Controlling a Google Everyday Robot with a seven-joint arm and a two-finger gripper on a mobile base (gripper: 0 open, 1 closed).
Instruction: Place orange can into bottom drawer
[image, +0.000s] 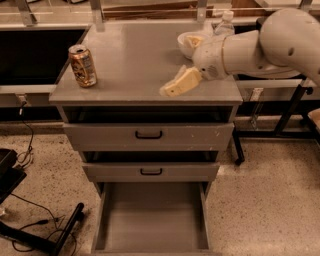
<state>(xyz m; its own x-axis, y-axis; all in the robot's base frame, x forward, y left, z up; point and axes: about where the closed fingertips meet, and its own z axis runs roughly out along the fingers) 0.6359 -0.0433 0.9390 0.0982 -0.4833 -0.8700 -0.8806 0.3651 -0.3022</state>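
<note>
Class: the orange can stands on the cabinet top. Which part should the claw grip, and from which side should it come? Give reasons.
Grip the orange can around the middle of its round side wall, probably coming level across the cabinet top from where the claw hangs, near the opposite front corner. It stands upright with free space around it, so its straight sides suit a squeeze.

surface: grey cabinet top (140, 55) | can (83, 65): upright, near left front corner | bowl (189, 42): white, right rear | bottle (225, 23): just behind bowl | gripper (173, 86): over right front, well apart from can
</note>
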